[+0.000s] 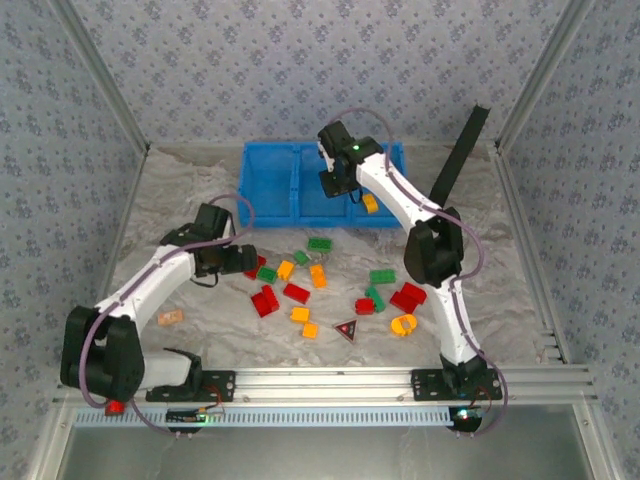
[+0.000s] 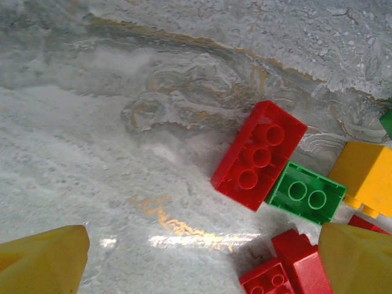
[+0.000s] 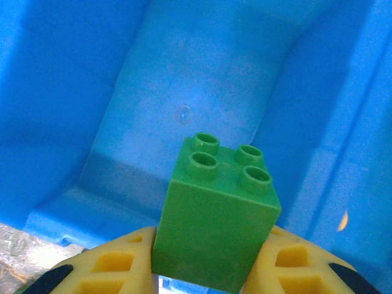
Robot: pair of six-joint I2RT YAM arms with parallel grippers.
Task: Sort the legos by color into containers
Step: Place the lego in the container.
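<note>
The green brick [image 3: 217, 220] is a tall, glossy block with four round studs on one square face. The right gripper [image 3: 211, 263] is clamped on it, yellow pads [image 3: 116, 263] pressed to two opposite sides. It hangs over the blue tray [image 1: 265, 190], above the middle compartment as far as the top view tells.

In the right wrist view, open blue floor lies beyond the brick. The tray's walls rise on both sides, the right one closer, and the tray's lip runs under the fingers. The brick's long axis runs from the pads toward the tray floor, studded face leading and tipped slightly right.

A yellow brick [image 1: 370, 203] lies in the tray's right compartment. On the table [image 1: 520, 300] in front of the tray lie the loose bricks [image 1: 296, 292]. The left gripper [image 2: 202, 263] hangs over them, spread wide and holding nothing.
</note>
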